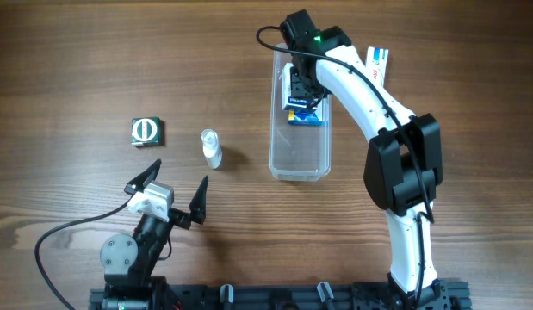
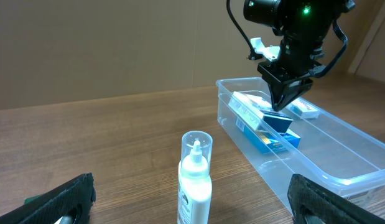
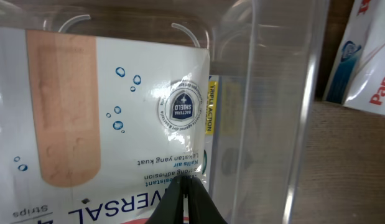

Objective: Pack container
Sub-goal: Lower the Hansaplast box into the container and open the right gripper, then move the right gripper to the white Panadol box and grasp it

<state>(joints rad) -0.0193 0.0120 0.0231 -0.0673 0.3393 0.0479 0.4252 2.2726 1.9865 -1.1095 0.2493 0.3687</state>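
One "TRIPLE ACTION" box [image 3: 117, 112] in container [image 3: 276, 93]

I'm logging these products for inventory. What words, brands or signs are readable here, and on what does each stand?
"VERSAL" (cut off), "TRIPLE ACTION", "BACTERIA SHIELD", "strips": plaster box inside the container.
"Pana" (red, cut off): white carton beside the container.
White circle with a bar, no words: green box.
Bottle label: too blurred to read.
Smaller print on the plaster box: partly legible, not reliable.
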